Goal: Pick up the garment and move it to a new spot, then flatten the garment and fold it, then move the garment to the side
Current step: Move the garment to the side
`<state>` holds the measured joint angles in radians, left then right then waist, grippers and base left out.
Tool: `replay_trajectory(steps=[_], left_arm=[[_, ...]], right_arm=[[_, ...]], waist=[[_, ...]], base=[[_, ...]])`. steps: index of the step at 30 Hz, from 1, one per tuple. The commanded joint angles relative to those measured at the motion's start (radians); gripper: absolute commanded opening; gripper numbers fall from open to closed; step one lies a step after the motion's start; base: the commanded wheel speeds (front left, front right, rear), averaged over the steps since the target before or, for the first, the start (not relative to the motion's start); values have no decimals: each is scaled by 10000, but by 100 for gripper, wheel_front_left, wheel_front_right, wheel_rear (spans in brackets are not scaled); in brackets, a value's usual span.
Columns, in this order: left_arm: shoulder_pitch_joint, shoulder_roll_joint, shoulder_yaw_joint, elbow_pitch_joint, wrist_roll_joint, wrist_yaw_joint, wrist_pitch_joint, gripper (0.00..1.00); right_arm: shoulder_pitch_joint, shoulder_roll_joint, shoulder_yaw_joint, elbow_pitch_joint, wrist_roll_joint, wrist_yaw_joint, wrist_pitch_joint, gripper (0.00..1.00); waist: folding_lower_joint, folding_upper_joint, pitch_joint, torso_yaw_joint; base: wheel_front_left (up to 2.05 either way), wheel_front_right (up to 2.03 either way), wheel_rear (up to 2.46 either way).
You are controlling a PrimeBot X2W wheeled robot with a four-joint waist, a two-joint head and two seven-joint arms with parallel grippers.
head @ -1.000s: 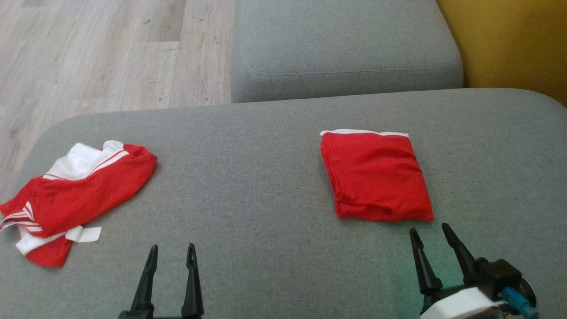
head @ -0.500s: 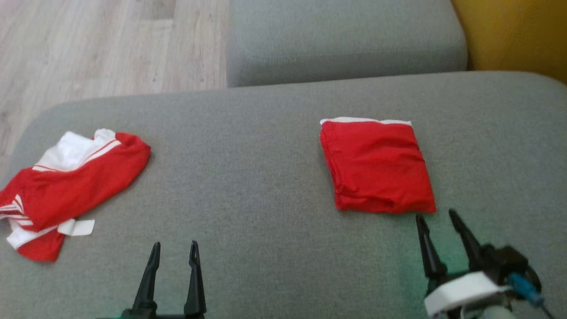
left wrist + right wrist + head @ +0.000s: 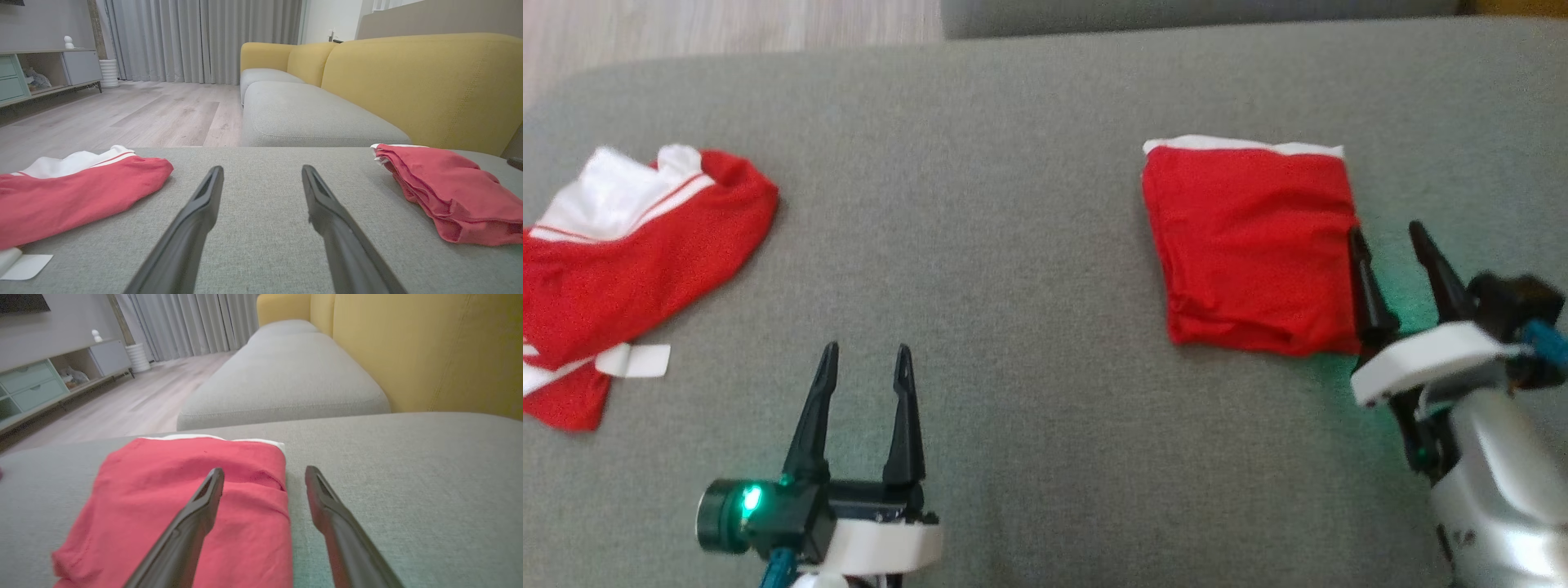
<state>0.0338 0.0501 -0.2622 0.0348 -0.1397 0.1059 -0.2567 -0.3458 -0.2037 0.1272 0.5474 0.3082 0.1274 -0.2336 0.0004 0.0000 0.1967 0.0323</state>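
Two garments lie on the wide grey cushion (image 3: pixel 1013 204), well apart from each other. One is a folded red garment (image 3: pixel 1250 245), a neat squarish bundle with a thin white edge along its far side, lying on the robot's right half of the cushion. The other is a crumpled red-and-white garment (image 3: pixel 629 261) at the far left end, with one white tag (image 3: pixel 637 361) lying flat at its near side.

Two grippers are in view, and both hold nothing. The right gripper (image 3: pixel 1386 230) has its two fingers spread wide. It stands at the right edge of the folded red garment, about halfway along that side. In the right wrist view, one finger lies over the red cloth and the other over bare grey fabric just beside it, so the garment's edge falls in the gap between them. Whether either fingertip touches the cloth cannot be told.

The left gripper (image 3: pixel 866 349) is also spread wide, over bare cushion between the two garments, nearer the robot than either and well apart from both.

Beyond the cushion, the left wrist view shows a second grey seat (image 3: pixel 310 118), a yellow backrest (image 3: pixel 429 81) and a pale wooden floor (image 3: pixel 143 114).
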Motion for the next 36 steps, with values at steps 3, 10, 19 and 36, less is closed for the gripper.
replay_trajectory(steps=[3, 10, 19, 36], left_arm=[[-662, 1, 129, -259, -31, 94, -51, 100], [-913, 1, 87, -218, -95, 223, -51, 100], [-1203, 1, 182, -431, 8, 183, -51, 100], [-3067, 1, -5, -880, 571, -494, -51, 100]], right_arm=[[-934, -499, 558, 653, 533, 33, 565, 100], [-1474, -634, 1266, 1970, 1499, 33, 1667, 30], [-1958, -1595, 2047, 1630, 2054, 33, 1311, 0], [-3309, -6283, 682, 1117, 669, 33, 1725, 0]], waist=[[-4, 0, 651, 211], [-4, 0, 974, 190], [-4, 0, 1630, -387], [-4, 0, 4157, -1188]], base=[[0, 0, 0], [0, 0, 0], [0, 0, 0], [0, 0, 0]])
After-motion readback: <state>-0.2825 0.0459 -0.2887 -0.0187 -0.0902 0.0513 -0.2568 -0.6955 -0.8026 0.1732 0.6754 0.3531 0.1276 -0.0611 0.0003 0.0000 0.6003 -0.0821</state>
